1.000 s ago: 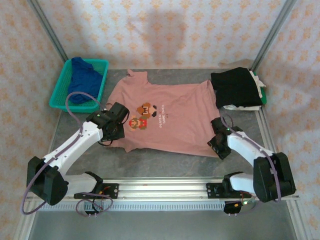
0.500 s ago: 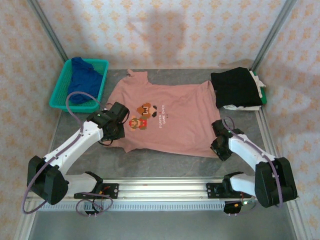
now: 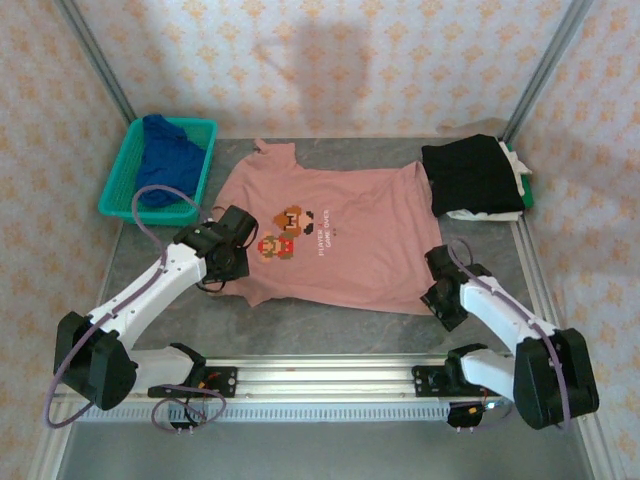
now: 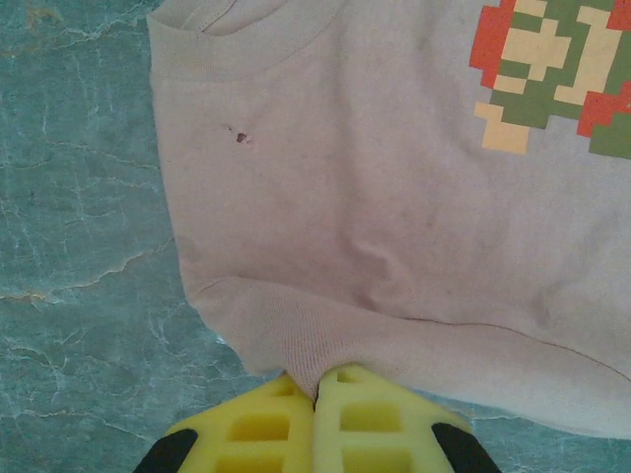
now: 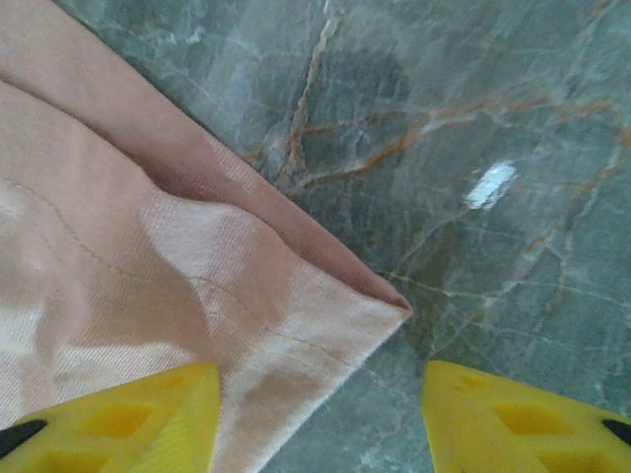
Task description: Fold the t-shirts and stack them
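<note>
Landmark: pink tee [image 3: 330, 240], spread flat & print-up on the surface [image 3: 330, 325]; every place below is rel. to it.
L gripper [image 4: 315, 386]: at the tee's near-left edge, fingers pressed together on a pinched-up ridge of cloth. The print sits just beyond it.
R gripper [image 5: 320, 404]: over the tee's near-right corner, fingers apart. One finger is above cloth, the other above bare surface, w/ the corner tip between them; nothing clamped.
Why so placed: prob. one hold at each end of the near edge, so both arms can lift that edge together and carry it over w/o the cloth skewing. L has its hold; R looks to be lining up.
Blue tee [image 3: 160, 165]: bunched in the teal basket [image 3: 118, 195], beyond the pink tee's far-left corner and apart from it. Unfolded, so presumably waiting its turn.
Black tee [image 3: 470, 175]: folded, just off the pink tee's far-right corner, lying on lighter folded cloth. Likely the stack, kept close so the carry is short.
Stage: first fold of the pink tee not made, approx. early.
Risk: the corner shows two layers, so R may catch only the top one or slip off the tip.
</note>
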